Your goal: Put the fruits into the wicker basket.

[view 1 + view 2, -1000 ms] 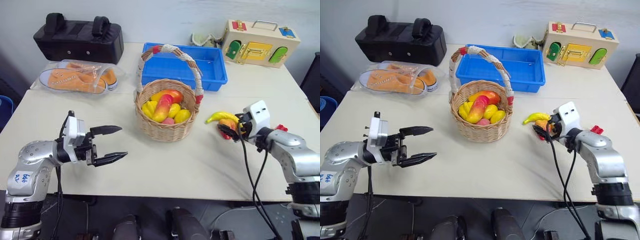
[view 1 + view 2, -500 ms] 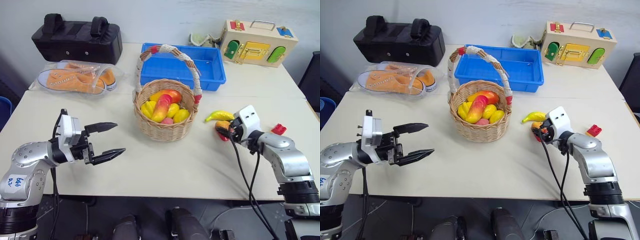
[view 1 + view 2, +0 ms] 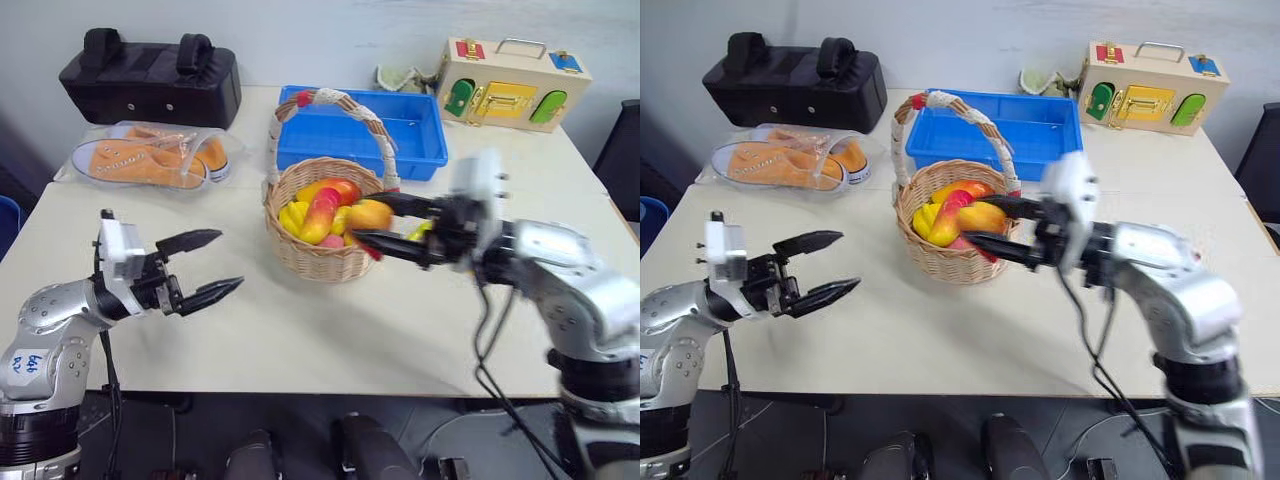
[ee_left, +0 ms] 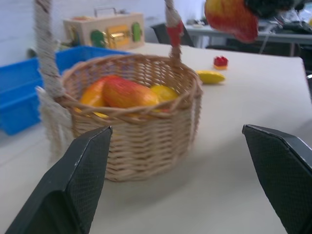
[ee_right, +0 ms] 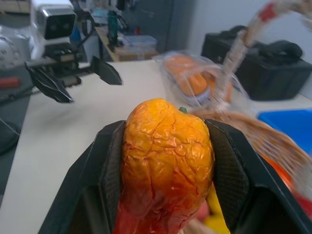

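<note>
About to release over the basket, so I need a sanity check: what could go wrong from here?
The right gripper holds the pear at the basket's rim, beside the arched handle; it could snag the handle or tip the basket. The basket is already piled with fruit, so the pear might roll out. A banana on the table is left to collect.

Right gripper [image 3: 372,225], earlier low on the table beside the curved yellow banana [image 4: 210,76], now sits raised over the rim of the round tan wicker basket [image 3: 318,256], clamped on the small red-orange pear-like fruit [image 5: 166,168]. Banana now lies alone on the table. Left gripper [image 3: 208,266] sits slightly further left, jaws apart.
</note>
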### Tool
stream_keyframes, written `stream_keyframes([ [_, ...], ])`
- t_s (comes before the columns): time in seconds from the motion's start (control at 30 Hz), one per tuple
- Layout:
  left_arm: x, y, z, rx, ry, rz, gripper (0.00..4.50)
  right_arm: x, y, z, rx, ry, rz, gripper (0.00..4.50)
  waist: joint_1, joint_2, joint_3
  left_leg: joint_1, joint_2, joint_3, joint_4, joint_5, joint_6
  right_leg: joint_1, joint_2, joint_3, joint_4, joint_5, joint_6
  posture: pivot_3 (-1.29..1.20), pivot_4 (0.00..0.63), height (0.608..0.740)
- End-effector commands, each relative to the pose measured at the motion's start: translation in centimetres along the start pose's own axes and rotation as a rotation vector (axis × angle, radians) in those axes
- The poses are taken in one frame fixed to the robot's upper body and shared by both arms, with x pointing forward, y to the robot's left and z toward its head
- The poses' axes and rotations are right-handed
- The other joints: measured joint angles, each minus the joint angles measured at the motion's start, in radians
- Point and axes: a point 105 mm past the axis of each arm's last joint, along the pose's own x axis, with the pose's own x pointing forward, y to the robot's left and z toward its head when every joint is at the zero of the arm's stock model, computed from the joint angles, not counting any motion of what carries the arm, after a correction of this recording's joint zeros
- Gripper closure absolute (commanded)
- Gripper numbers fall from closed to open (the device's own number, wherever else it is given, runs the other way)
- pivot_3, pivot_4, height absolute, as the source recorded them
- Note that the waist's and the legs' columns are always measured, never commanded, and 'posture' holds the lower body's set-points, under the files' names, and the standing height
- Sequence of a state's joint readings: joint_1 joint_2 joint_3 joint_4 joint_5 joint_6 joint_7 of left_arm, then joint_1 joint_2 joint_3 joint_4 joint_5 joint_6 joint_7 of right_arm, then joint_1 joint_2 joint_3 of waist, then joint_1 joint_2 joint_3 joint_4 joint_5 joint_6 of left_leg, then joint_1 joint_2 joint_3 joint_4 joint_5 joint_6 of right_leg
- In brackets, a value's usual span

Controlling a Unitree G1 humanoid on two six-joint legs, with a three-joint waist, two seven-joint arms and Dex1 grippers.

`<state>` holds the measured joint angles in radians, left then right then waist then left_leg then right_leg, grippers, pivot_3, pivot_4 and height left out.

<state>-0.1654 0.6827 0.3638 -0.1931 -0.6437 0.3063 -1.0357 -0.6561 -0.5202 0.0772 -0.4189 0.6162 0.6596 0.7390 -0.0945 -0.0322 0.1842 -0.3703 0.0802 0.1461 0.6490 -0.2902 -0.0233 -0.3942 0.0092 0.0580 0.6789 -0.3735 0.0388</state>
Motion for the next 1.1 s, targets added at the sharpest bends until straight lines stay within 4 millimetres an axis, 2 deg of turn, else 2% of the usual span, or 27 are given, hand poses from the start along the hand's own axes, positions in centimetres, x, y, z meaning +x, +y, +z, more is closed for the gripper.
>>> stream_keyframes([
  [0.03, -1.1, -0.2, 0.3, 0.000, 0.012, 0.009, 0.00, 3.3, -1.8, 0.9, -0.149, 0.020, -0.151, 2.37, -0.006, 0.000, 0.000, -0.001, 0.000, 0.001, 0.000, 0.000, -0.001, -0.002, 0.000, 0.000, 0.001, 0.000, 0.000, 0.00, 0.150, 0.740],
  [0.17, -1.5, -0.6, 0.4, -0.001, 0.019, 0.027, 0.00, 3.8, -3.8, 0.8, -0.356, 0.084, -0.284, 2.37, 0.008, -0.002, -0.001, -0.003, 0.000, 0.000, -0.001, -0.001, -0.001, -0.004, -0.001, -0.001, 0.000, 0.000, 0.000, 0.00, 0.150, 0.740],
  [0.23, -1.8, -0.7, 0.5, -0.001, 0.024, 0.036, 0.00, 3.5, -4.0, 0.8, -0.455, 0.134, -0.281, 2.37, 0.011, -0.002, -0.001, -0.005, 0.000, 0.000, -0.001, -0.003, 0.000, -0.005, -0.002, -0.001, -0.001, 0.000, 0.001, 0.00, 0.150, 0.740],
  [0.33, -1.9, -0.8, 0.5, 0.000, 0.029, 0.046, 0.00, 3.3, -3.6, 0.0, -0.475, 0.196, -0.247, 2.37, 0.009, -0.002, -0.001, -0.007, 0.000, 0.000, -0.001, -0.003, 0.001, -0.007, -0.002, -0.001, -0.002, 0.000, 0.001, 0.00, 0.150, 0.740],
  [0.4, -1.9, -0.8, 0.6, 0.004, 0.028, 0.049, 0.00, 3.3, -3.4, -0.7, -0.468, 0.230, -0.230, 1.67, 0.006, -0.002, -0.001, -0.006, 0.000, 0.000, -0.001, -0.002, 0.000, -0.007, -0.001, -0.001, -0.001, 0.000, 0.001, 0.00, 0.150, 0.740],
  [0.47, -1.7, -0.8, 0.7, 0.009, 0.025, 0.049, 0.00, 3.3, -3.2, -1.2, -0.461, 0.250, -0.223, 1.16, -0.001, -0.002, -0.001, -0.006, 0.000, 0.001, -0.001, -0.002, -0.001, -0.008, -0.001, -0.001, 0.000, 0.000, 0.001, 0.00, 0.150, 0.740],
  [0.5, -1.6, -0.8, 0.8, 0.012, 0.024, 0.047, 0.00, 3.3, -3.1, -1.3, -0.452, 0.251, -0.217, 0.72, -0.003, -0.002, -0.001, -0.006, 0.000, 0.001, -0.001, -0.001, -0.001, -0.008, -0.001, -0.001, 0.000, 0.000, 0.001, 0.00, 0.150, 0.740],
  [0.57, -1.5, -0.7, 1.0, 0.015, 0.019, 0.042, 0.00, 3.5, -2.7, -1.1, -0.403, 0.226, -0.209, 0.21, -0.006, -0.002, -0.001, -0.006, 0.000, 0.001, 0.000, 0.000, -0.001, -0.007, -0.001, -0.001, 0.000, 0.000, 0.000, 0.00, 0.150, 0.740],
  [0.6, -1.5, -0.7, 1.1, 0.015, 0.019, 0.041, 0.00, 3.6, -2.4, -0.9, -0.361, 0.210, -0.195, 0.05, -0.008, -0.002, -0.001, -0.006, 0.000, 0.001, 0.000, 0.000, -0.001, -0.007, -0.001, -0.001, 0.001, 0.000, 0.000, 0.00, 0.150, 0.740],
  [0.73, -1.1, -0.6, 1.1, 0.016, 0.017, 0.024, 0.00, 2.9, -2.2, -0.4, -0.217, 0.127, -0.196, 0.05, -0.009, -0.002, -0.001, -0.006, 0.000, 0.001, 0.000, 0.001, -0.001, -0.007, -0.001, -0.001, 0.002, 0.000, 0.000, 0.00, 0.150, 0.740],
  [0.8, -1.0, -0.5, 1.0, 0.020, 0.014, 0.019, 0.00, 1.6, -1.2, -0.1, -0.130, 0.051, -0.127, 0.05, -0.005, -0.003, -0.002, -0.006, 0.000, 0.001, 0.000, 0.001, 0.000, -0.007, -0.001, -0.001, 0.001, 0.000, 0.000, 0.00, 0.150, 0.740],
  [0.83, -0.9, -0.5, 1.0, 0.021, 0.013, 0.017, 0.00, 0.6, -0.4, -0.2, -0.079, 0.018, -0.080, 0.05, 0.003, -0.003, -0.002, -0.006, 0.000, 0.001, -0.001, 0.000, 0.000, -0.007, -0.001, -0.001, 0.001, 0.000, 0.000, 0.00, 0.150, 0.740],
  [0.93, -0.8, -0.4, 0.8, 0.016, 0.016, 0.004, 0.00, -3.2, 0.2, -0.6, 0.014, -0.110, -0.085, 0.05, 0.014, -0.003, -0.002, -0.006, 0.000, 0.000, -0.001, -0.001, 0.000, -0.006, -0.001, -0.002, -0.001, 0.000, 0.001, 0.00, 0.150, 0.740],
  [1.1, -1.3, 0.0, 1.3, 0.029, 0.014, -0.004, 0.00, -9.9, 0.6, -2.8, -0.065, -0.127, -0.233, 0.05, 0.014, -0.003, -0.002, -0.006, 0.000, -0.001, -0.002, -0.003, 0.001, -0.002, -0.001, -0.002, -0.007, 0.000, 0.002, 0.00, 0.150, 0.740],
])
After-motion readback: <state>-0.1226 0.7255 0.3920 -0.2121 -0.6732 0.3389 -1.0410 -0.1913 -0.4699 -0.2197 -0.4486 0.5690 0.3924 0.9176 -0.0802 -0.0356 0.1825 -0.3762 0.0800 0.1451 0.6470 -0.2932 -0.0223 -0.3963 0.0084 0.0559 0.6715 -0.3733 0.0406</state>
